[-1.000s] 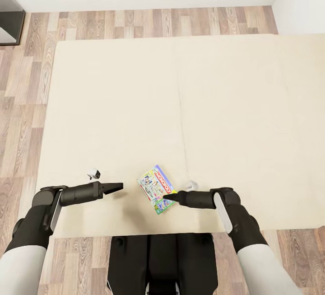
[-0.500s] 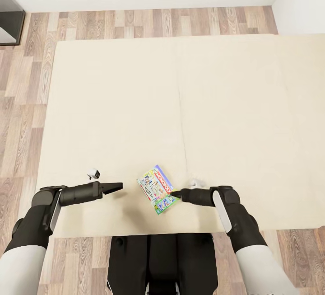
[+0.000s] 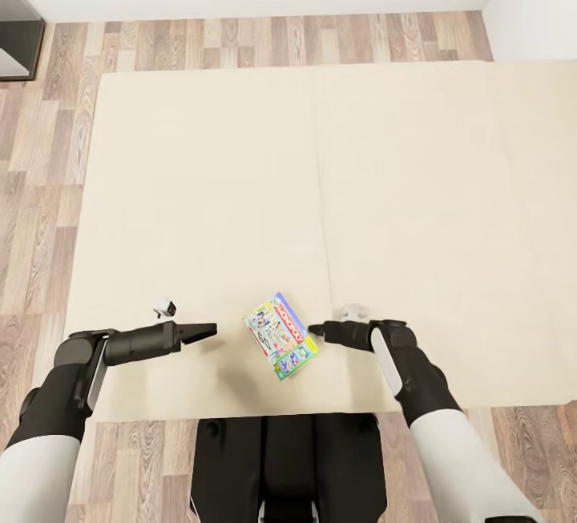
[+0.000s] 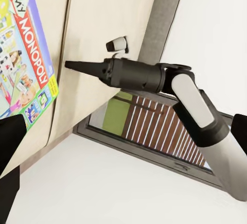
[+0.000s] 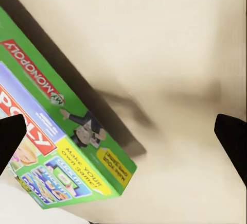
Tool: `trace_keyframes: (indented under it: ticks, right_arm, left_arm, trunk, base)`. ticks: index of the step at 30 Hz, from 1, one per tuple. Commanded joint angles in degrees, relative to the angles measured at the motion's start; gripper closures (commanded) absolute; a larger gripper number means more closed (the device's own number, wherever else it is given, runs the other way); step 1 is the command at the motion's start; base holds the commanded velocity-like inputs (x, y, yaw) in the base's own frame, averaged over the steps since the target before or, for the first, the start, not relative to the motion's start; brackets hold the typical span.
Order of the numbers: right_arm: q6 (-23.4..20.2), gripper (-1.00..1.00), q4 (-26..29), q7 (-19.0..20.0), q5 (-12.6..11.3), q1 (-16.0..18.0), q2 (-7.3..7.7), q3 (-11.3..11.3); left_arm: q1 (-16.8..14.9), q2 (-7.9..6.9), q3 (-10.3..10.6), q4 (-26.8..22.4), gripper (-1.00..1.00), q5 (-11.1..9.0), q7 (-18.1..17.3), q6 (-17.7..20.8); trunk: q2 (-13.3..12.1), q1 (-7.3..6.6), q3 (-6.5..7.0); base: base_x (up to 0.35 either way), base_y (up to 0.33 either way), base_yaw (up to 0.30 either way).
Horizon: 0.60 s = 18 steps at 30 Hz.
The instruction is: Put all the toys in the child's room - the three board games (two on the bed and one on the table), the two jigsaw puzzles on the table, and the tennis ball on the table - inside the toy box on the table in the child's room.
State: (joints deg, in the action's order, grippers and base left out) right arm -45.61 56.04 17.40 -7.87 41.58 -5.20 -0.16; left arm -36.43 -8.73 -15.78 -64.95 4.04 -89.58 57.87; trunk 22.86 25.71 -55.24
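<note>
A colourful Monopoly board game (image 3: 280, 335) lies flat on the cream bed (image 3: 320, 187), close to its near edge. My right gripper (image 3: 314, 330) hovers just beside the box's right edge. In the right wrist view its dark fingertips (image 5: 11, 135) stand wide apart, open, with the game's green side (image 5: 77, 147) to one side between them. My left gripper (image 3: 210, 330) sits a short way left of the box, open and empty. The game's cover (image 4: 23, 59) and the right gripper (image 4: 69, 64) both appear in the left wrist view.
Wooden floor (image 3: 48, 187) surrounds the bed on the left and far sides. A dark piece of furniture (image 3: 16, 42) stands at the far left by the white wall. My base (image 3: 288, 459) is against the bed's near edge.
My right gripper has drawn back to the right, off the board game's corner, and now sits beside its right edge. The left arm and the game have not moved.
</note>
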Motion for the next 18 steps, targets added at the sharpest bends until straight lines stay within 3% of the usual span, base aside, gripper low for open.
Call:
trace_keyframes:
  ticks: [1,6,13,18]
  right_arm:
    - [0.5,-1.00,-1.3,0.2,-1.9,0.1,-0.17,0.0]
    - [2.1,-1.00,-2.7,0.1,-1.7,0.2,-1.49,0.1]
    - [2.6,-1.00,-4.4,0.3,-2.3,0.2,-1.92,0.2]
    - [5.4,-1.00,-4.7,0.9,-2.4,-0.4,-3.08,0.7]
  left_arm:
    - [0.0,0.03,0.0,0.0,-1.00,0.4,-0.4,0.6]
    - [-0.1,0.03,0.0,0.0,-1.00,0.4,-0.4,0.5]
    - [-0.1,0.03,0.0,0.0,-1.00,0.4,-0.4,0.5]
    - [-0.1,0.03,0.0,0.0,-1.00,0.4,-0.4,0.5]
  trunk:
    - [0.1,0.08,-0.06]
    - [0.1,0.08,-0.06]
    - [0.1,0.08,-0.06]
    - [0.1,0.08,-0.06]
  base:
    - [0.000,0.000,0.000]
    - [0.000,0.000,0.000]
    - [0.000,0.000,0.000]
    - [0.000,0.000,0.000]
